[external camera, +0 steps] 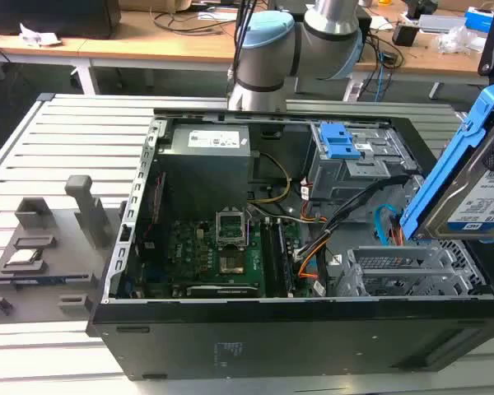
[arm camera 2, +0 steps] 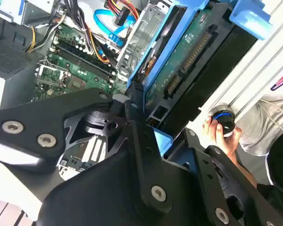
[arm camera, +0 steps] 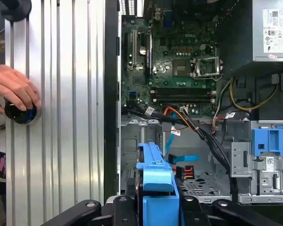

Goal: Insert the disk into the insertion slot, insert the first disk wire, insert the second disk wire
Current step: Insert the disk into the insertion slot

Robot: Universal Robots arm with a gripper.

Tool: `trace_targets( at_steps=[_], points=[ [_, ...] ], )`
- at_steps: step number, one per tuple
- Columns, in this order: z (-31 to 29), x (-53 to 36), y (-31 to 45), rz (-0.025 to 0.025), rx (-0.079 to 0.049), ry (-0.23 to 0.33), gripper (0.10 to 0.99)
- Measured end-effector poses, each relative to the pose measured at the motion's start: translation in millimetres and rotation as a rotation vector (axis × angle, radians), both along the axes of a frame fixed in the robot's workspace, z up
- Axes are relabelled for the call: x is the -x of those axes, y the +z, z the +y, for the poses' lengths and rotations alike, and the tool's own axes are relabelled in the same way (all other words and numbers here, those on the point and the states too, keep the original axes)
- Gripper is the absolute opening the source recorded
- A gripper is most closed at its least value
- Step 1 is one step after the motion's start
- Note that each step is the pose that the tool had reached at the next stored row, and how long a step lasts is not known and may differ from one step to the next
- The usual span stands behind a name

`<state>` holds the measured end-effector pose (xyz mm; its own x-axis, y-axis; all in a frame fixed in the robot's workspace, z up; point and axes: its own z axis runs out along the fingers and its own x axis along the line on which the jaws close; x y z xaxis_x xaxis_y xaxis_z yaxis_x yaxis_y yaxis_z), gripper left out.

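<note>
Closest to the lens in the first wrist view, the gripper (arm camera: 158,214) has its fingers (arm camera: 125,207) clamped on the bright blue frame of the disk (arm camera: 155,174), so you are carrying the drive.

In the exterior view the disk (external camera: 477,193) hangs tilted, above the insertion slot (external camera: 399,276) and toward the exterior view's right of it. It is apart from the slot and touches none of its perforated walls. The second wrist view shows the disk's green circuit side (arm camera 2: 188,56) and its connector edge, with the silver metal of the slot (arm camera 2: 146,28) beyond.

By my reading you are on the first step: the disk is not yet in the slot and neither wire is plugged in.

A blue flat cable (external camera: 384,222) and an orange and black bundle (external camera: 313,247) lie loose just beside the slot, on the side toward the exterior view's left. The taller grey cage (external camera: 350,164) with the blue latch stands just behind the slot.

A person's hand (arm camera: 14,87) rests on a round black knob (arm camera: 21,113) on the table (arm camera: 61,155), well apart from the slot and outside the case wall.

Seating the drive calls, I judge, for three things:
- levelling the tilted disk;
- squaring its blue frame with the slot's open mouth;
- keeping the loose cables from getting trapped under it.
</note>
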<state>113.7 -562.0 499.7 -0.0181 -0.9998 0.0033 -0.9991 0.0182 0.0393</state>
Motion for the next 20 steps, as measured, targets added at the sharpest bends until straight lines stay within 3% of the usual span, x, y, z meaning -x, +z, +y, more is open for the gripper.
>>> trace_targets(
  at_steps=[1, 2, 6, 8, 10, 14, 18, 20],
  points=[
    [0.0, 4.0, -2.0, 0.0, 0.0, 0.0, 0.365],
    [0.2, 7.9, -8.6, 0.0, 0.0, 0.0, 0.365],
    [0.9, 13.7, -21.8, 0.0, 0.0, 0.0, 0.365],
    [1.1, 15.6, -25.5, -0.0001, -0.001, 0.0, 0.365],
    [1.2, 17.9, -27.6, -0.0001, -0.011, -0.002, 0.365],
    [1.1, 18.9, -45.9, -0.0002, -0.011, -0.035, 0.365],
    [1.5, 19.1, -52.7, -0.0002, -0.011, -0.035, 0.365],
    [4.7, 20.4, -59.1, -0.0002, -0.011, -0.034, 0.365]
  ],
)
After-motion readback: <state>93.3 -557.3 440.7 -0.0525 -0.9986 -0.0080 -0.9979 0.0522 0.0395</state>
